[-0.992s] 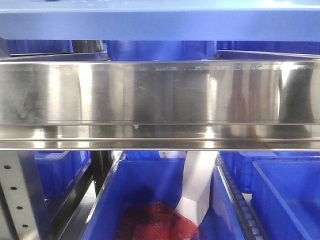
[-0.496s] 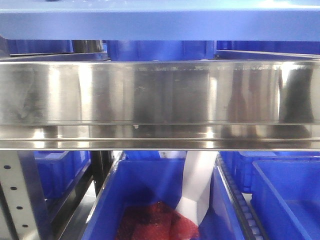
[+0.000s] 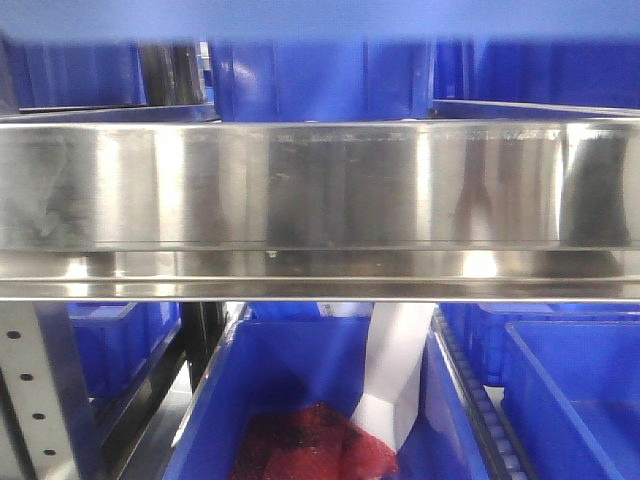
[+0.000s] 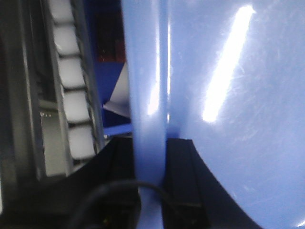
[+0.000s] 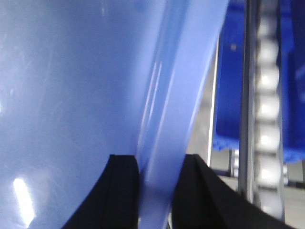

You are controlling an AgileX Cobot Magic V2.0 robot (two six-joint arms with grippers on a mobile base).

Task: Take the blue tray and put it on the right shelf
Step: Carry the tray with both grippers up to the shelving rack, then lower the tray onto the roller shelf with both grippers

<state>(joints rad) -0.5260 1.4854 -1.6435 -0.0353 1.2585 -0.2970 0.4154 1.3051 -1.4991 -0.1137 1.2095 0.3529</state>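
Clamping blue tray [image 4: 238, 119] rim: left pincer [image 4: 150, 145] | right pincer [image 5: 157, 162] clamped on opposite rim

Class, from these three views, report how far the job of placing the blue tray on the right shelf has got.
Done: the grab. The left pincer and right pincer are each shut on the rim of the blue tray. In hand: it is held up, a blurred band along the top of the front view, above the lip of the right shelf. Left: set it on the shelf and release.
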